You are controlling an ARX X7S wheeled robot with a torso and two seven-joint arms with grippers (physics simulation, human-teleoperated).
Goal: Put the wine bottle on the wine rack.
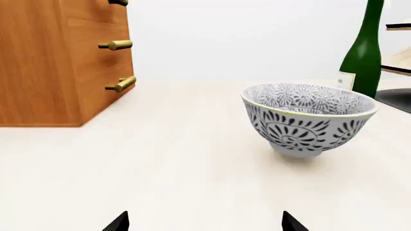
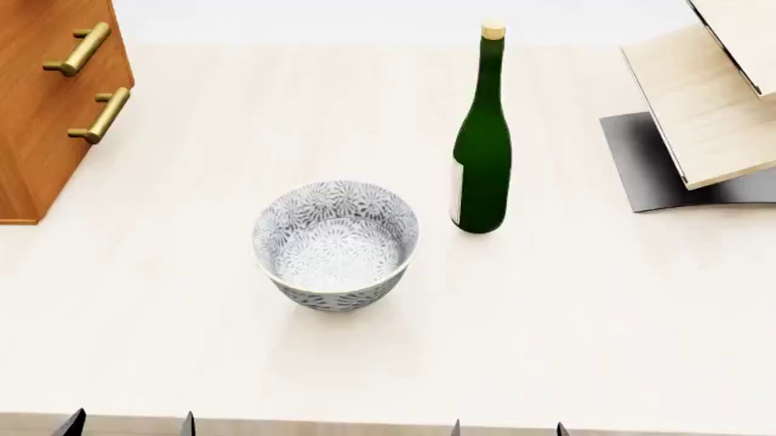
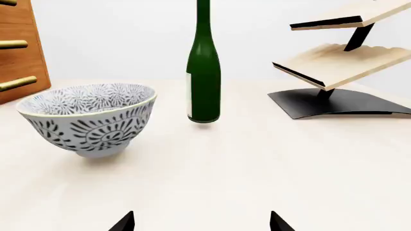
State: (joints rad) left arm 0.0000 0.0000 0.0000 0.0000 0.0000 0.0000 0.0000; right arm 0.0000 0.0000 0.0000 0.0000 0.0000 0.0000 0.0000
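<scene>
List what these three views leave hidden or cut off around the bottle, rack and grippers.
- Wine rack: the head view's right and top edges cut off its boards; the right wrist view crops its top.
- Wine bottle: both wrist views cut off its cork; the bowl covers its base in the left wrist view.
- Left gripper, right gripper: only fingertips show.

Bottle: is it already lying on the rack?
No, the bottle stands upright on the table, apart from the rack.

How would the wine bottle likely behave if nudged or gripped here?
The wine bottle stands upright, tall on a narrow base, so a high nudge would probably tip it. Once down, its round body would likely roll. Its glossy surface looks rigid and possibly slippery.
</scene>
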